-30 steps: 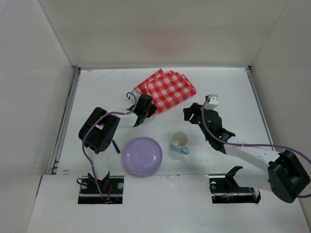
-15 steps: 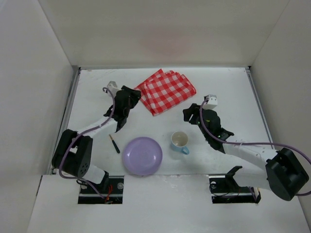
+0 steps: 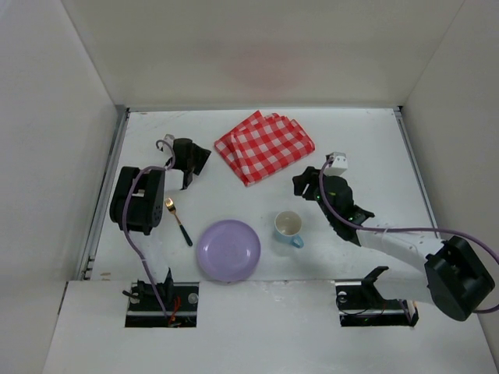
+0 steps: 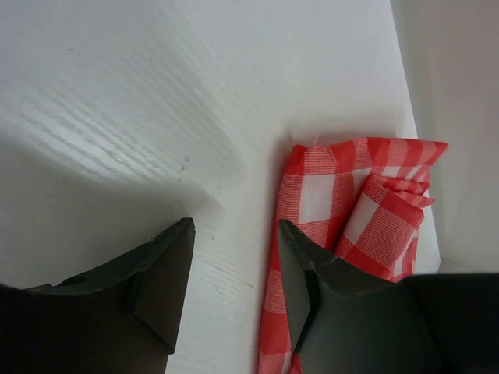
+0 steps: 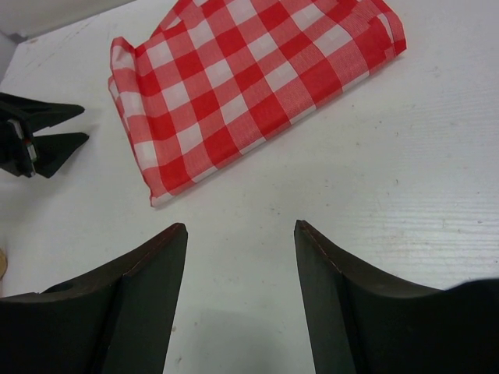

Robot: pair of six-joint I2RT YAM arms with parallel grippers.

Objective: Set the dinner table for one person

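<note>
The white dinner table (image 3: 366, 140) holds a folded red-and-white checked cloth (image 3: 265, 146) at the back, a purple plate (image 3: 228, 250), a light blue cup (image 3: 289, 226) and a fork (image 3: 179, 224) with a gold head and a black handle. My left gripper (image 3: 199, 158) is open and empty, low over the table just left of the cloth (image 4: 351, 210). My right gripper (image 3: 302, 181) is open and empty, above bare table between the cup and the cloth (image 5: 249, 86). The left gripper's fingers (image 5: 47, 144) show at the left edge of the right wrist view.
White walls enclose the table at the back and both sides. Grey rails (image 3: 105, 195) run along the side edges. The left arm's elbow (image 3: 136, 199) stands over the table's left part, next to the fork.
My left gripper has swung left, away from the cloth's near corner, and its arm has folded back to the left. The fork's gold head now shows. The right arm has barely moved.
</note>
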